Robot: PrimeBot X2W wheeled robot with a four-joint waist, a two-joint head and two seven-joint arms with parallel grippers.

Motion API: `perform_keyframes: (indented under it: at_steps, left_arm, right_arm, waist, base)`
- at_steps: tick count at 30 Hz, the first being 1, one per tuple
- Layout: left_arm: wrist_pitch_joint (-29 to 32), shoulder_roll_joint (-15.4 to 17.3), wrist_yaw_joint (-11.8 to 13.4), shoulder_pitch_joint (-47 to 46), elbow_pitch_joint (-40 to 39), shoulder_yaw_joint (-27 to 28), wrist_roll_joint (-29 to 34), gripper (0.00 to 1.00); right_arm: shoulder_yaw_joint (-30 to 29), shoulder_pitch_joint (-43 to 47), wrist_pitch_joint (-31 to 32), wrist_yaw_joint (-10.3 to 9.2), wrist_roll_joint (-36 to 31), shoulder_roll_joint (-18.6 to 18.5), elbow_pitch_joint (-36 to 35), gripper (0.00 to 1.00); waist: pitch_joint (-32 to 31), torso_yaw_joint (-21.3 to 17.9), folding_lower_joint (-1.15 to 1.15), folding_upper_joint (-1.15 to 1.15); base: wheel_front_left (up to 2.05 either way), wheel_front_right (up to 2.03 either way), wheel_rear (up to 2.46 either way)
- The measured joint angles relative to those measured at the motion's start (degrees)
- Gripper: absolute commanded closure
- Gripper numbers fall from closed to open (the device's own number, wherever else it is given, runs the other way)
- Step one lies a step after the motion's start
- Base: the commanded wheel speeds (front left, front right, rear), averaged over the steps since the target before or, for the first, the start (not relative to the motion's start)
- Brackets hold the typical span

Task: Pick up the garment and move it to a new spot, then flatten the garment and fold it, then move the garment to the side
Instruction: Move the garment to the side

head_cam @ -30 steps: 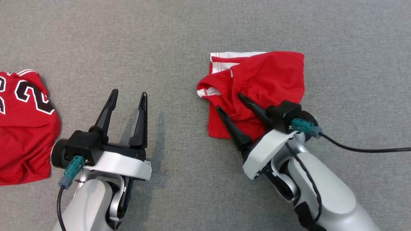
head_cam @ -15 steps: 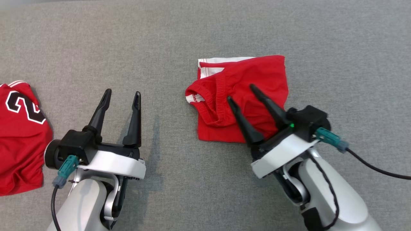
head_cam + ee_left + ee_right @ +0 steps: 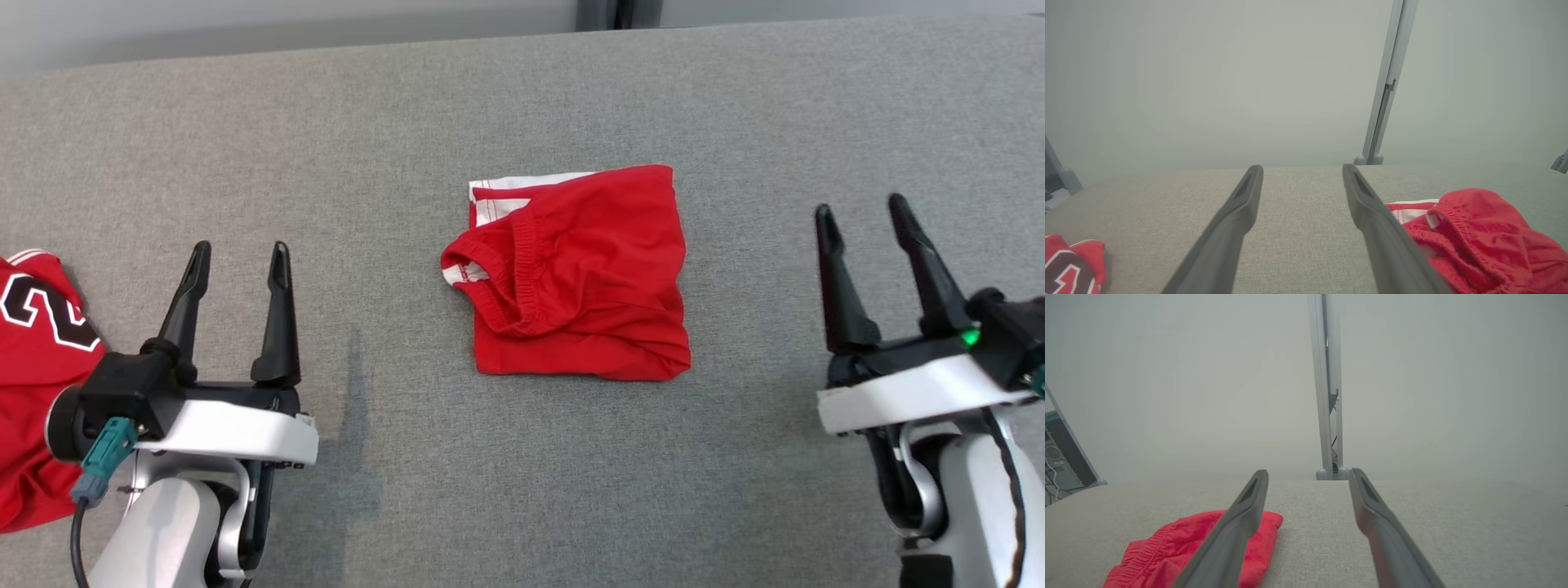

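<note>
red jersey (image 3: pixel 28 384) half off-frame (left edge)

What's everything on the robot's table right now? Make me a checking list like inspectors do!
Surface: grey cloth tabletop, flat, no stains seen.
Job's things: red shorts with white trim, folded, lying in the middle.
Clutter: red jersey with a black number, at the left edge.
Grippers: left gripper open, holding nothing; right gripper open, holding nothing; both apart from the shorts.
Cables: black cable hangs from a teal plug on the left wrist.
Surroundings: pale wall, metal post, computer tower off to one side.
</note>
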Motion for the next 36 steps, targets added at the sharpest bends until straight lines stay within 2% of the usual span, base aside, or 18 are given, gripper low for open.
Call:
perform_keyframes:
  at_steps: [4,9,18,36]
  left_arm:
    - [0.3,0.6,1.0,1.7,-1.2,0.8,-0.3,0.0]
    - [0.8,1.5,1.5,4.4,-2.3,1.4,-0.9,0.0]
    - [2.6,1.8,3.2,8.7,-4.2,0.3,-1.0,0.0]
    - [4.8,2.7,4.7,14.2,-5.4,-0.8,-1.4,0.0]
  right_arm:
    - [-3.6,3.3,1.2,0.0,-1.7,0.0,-2.6,0.0]
    - [-5.3,7.1,2.7,0.0,-2.5,0.0,-4.7,0.0]
    - [-5.6,12.3,4.8,0.0,-3.0,0.0,-6.5,0.0]
    - [-7.2,19.3,7.7,0.0,-3.7,0.0,-9.2,0.0]
  waist:
    - [-1.1,-0.6,0.0,0.0]
    - [-3.3,-1.1,0.0,0.0]
    - [-8.0,-1.2,0.0,0.0]
    - [-14.0,-0.4,0.0,0.0]
  base:
    - [0.0,0.0,0.0]
    - [0.0,0.0,0.0]
    - [0.0,0.0,0.0]
    - [0.0,0.0,0.0]
